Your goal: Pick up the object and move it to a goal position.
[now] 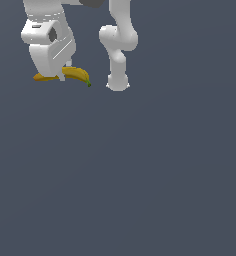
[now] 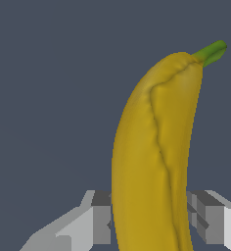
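Note:
The object is a small curved yellow banana (image 1: 76, 74) with a green stem tip, at the upper part of the exterior view's left. My gripper (image 1: 61, 76) comes down over its middle, and the white hand hides that part. In the wrist view the banana (image 2: 151, 157) fills the space between my two grey fingers (image 2: 102, 218), which stand against both of its sides. The gripper is shut on the banana. I cannot tell whether it rests on the grey floor or is lifted off it.
The arm's white base and lower links (image 1: 118, 55) stand just to the exterior view's right of the banana. The flat dark grey floor (image 1: 140, 175) spreads across the view.

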`<action>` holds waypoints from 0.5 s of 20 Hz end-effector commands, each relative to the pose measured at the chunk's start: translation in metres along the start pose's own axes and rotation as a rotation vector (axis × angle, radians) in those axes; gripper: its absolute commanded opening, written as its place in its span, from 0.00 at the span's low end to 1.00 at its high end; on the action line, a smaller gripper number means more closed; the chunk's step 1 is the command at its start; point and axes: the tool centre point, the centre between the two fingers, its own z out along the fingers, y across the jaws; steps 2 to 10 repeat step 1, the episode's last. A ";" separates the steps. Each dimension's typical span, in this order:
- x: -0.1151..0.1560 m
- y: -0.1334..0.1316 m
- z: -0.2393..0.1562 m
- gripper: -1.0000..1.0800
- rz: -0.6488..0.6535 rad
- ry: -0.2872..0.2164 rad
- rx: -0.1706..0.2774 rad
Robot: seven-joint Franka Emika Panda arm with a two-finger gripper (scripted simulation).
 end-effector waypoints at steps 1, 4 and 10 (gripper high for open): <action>-0.001 -0.001 -0.003 0.00 -0.001 0.000 -0.001; -0.001 -0.001 -0.003 0.00 -0.001 0.000 -0.001; -0.001 -0.001 -0.003 0.00 -0.001 0.000 -0.001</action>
